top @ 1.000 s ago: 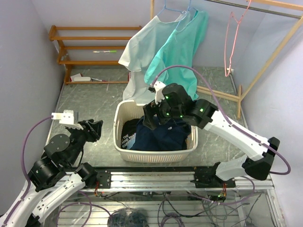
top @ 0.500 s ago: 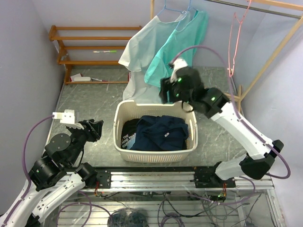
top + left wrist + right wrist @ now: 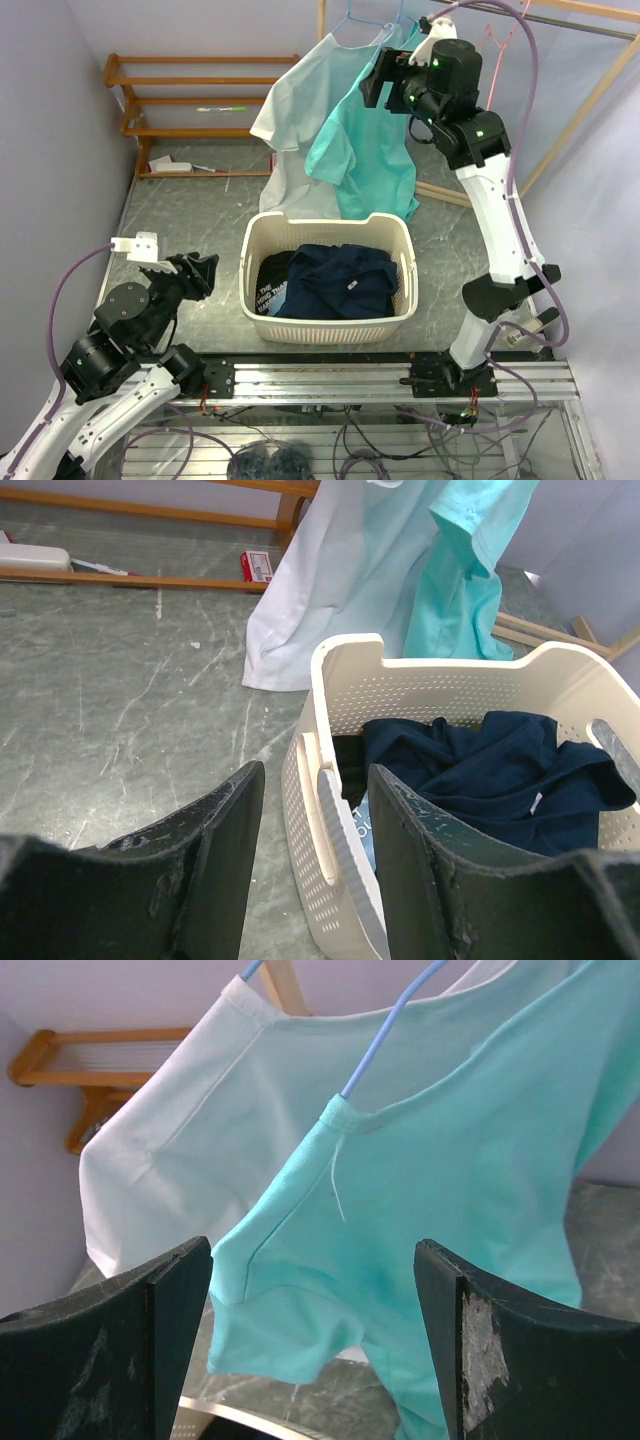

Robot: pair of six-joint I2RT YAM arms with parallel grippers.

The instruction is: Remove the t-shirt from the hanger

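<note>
One teal t-shirt (image 3: 370,140), blue hanger (image 3: 373,1055), basket lettering (image 3: 272,293) partly readable

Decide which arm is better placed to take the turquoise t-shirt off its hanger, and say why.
Right. The right hand is open, high up at the turquoise t-shirt, its shoulder framed between the fingers. The left hand sits low beside the basket, far from the t-shirt.
</note>
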